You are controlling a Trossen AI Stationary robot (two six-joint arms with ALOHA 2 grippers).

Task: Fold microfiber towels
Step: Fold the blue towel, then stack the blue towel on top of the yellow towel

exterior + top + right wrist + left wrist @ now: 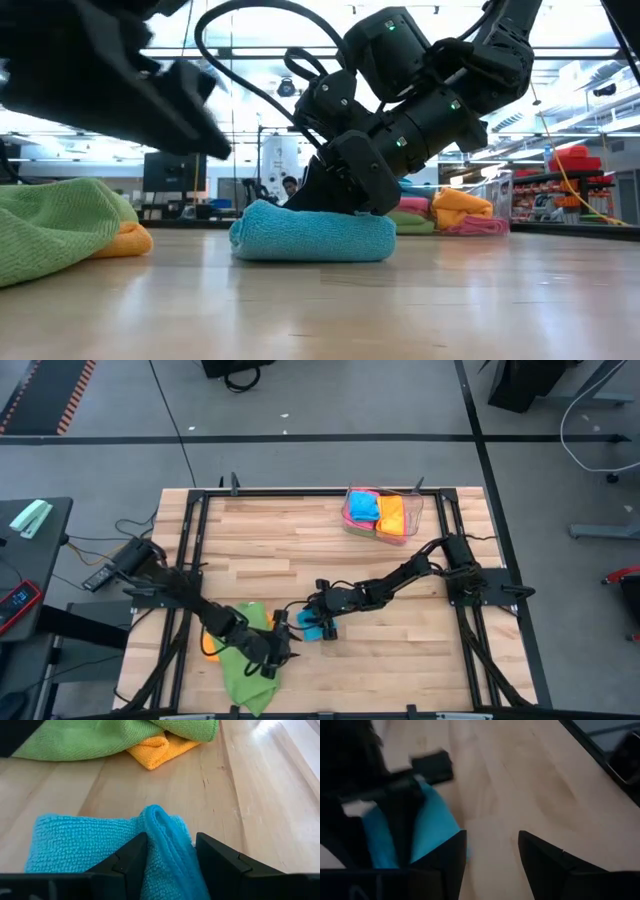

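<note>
At table's far edge: clear tray [414, 512] holds folded towels [377, 511] (blue, orange, pink) | right end effector [170, 851] clamps blue towel [90, 842]

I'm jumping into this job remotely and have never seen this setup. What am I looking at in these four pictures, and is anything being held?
Two dark robot arms work at a wooden table. One picture looks straight down on it, one sits at table-top height, and two come from cameras on the arms' wrists.

The right gripper is closed on a fold of the blue towel, which lies folded near the table's middle. The left gripper hovers beside that towel, open and holding nothing.

A green towel lies loose at the near edge, partly over an orange towel. At the far edge a clear tray holds more towels in blue, orange and pink.
</note>
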